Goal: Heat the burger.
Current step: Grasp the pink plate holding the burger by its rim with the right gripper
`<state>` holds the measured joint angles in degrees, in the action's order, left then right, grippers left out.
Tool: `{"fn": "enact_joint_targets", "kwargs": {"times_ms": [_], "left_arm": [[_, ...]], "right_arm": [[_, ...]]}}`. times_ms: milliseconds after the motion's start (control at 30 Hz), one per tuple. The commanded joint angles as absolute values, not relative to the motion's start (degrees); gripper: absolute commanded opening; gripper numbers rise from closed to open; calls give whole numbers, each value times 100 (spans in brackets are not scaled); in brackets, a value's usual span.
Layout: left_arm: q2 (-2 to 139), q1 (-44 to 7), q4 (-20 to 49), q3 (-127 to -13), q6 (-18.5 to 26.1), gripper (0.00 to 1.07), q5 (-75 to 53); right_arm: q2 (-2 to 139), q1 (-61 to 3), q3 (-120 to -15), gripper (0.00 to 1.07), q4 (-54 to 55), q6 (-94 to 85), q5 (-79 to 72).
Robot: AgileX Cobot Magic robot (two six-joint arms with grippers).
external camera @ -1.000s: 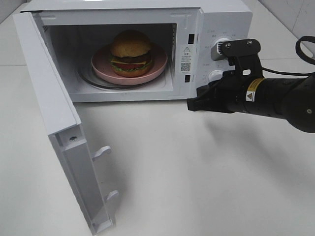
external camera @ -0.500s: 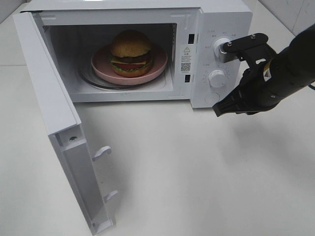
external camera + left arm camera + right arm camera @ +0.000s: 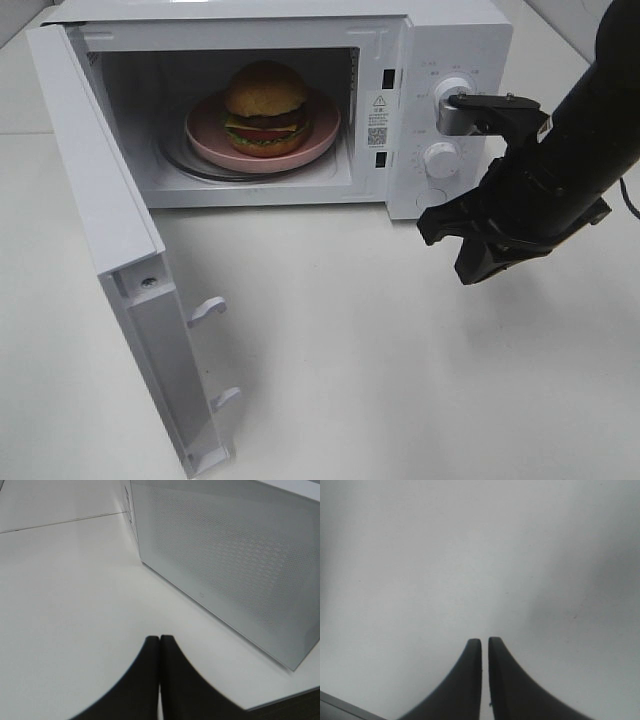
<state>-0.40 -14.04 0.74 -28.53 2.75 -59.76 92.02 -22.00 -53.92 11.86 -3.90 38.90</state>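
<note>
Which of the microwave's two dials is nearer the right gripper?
The lower dial, close beside the right gripper. The upper dial sits higher up, partly behind the arm's camera bracket.

I log the microwave at the back of the table, with its door standing open on the left and reaching toward the table's front. Inside the cavity the burger sits on a plate, and the plate rests on the turntable. My right gripper hangs above the table just in front of the control panel's knobs, to the right of the cavity.
</note>
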Motion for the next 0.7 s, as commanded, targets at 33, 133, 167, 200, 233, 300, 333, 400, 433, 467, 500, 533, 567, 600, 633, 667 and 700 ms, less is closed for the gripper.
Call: {"fn": "enact_joint_targets", "kwargs": {"times_ms": [33,133,167,200,233,300,333,400,433,467,500,533,567,600,633,667,700], "left_arm": [[-57,-1392,57,-2836,252,0,-5924],[-57,-1392,57,-2836,252,0,-5924],[-57,-1392,57,-2836,252,0,-5924],[-57,-1392,57,-2836,252,0,-5924],[-57,-1392,57,-2836,252,0,-5924],[-57,-1392,57,-2836,252,0,-5924],[-57,-1392,57,-2836,252,0,-5924],[-57,-1392,57,-2836,252,0,-5924],[-57,-1392,57,-2836,252,0,-5924],[-57,-1392,57,-2836,252,0,-5924],[-57,-1392,57,-2836,252,0,-5924],[-57,-1392,57,-2836,252,0,-5924],[-57,-1392,57,-2836,252,0,-5924],[-57,-1392,57,-2836,252,0,-5924],[-57,-1392,57,-2836,252,0,-5924],[-57,-1392,57,-2836,252,0,-5924],[-57,-1392,57,-2836,252,0,-5924]], "right_arm": [[9173,-2206,-5414,16,1381,-498,3930],[9173,-2206,-5414,18,1375,-498,3930],[9173,-2206,-5414,23,1375,-498,3930],[9173,-2206,-5414,27,1375,-498,3930],[9173,-2206,-5414,27,1375,-498,3930],[9173,-2206,-5414,30,1375,-498,3930],[9173,-2206,-5414,36,1375,-510,3919],[9173,-2206,-5414,41,1375,-584,3896],[9173,-2206,-5414,45,1387,-751,3850],[9173,-2206,-5414,45,1387,-751,3850],[9173,-2217,-5414,47,1415,-848,3822],[9173,-2217,-5414,52,1558,-1226,3799],[9173,-2217,-5414,52,1558,-1226,3799],[9179,-2217,-5414,55,1673,-1444,3799],[9185,-2217,-5414,61,1937,-1833,3770],[9185,-2217,-5414,61,1937,-1833,3770],[9230,-2217,-5455,63,2200,-2229,3764]]}}
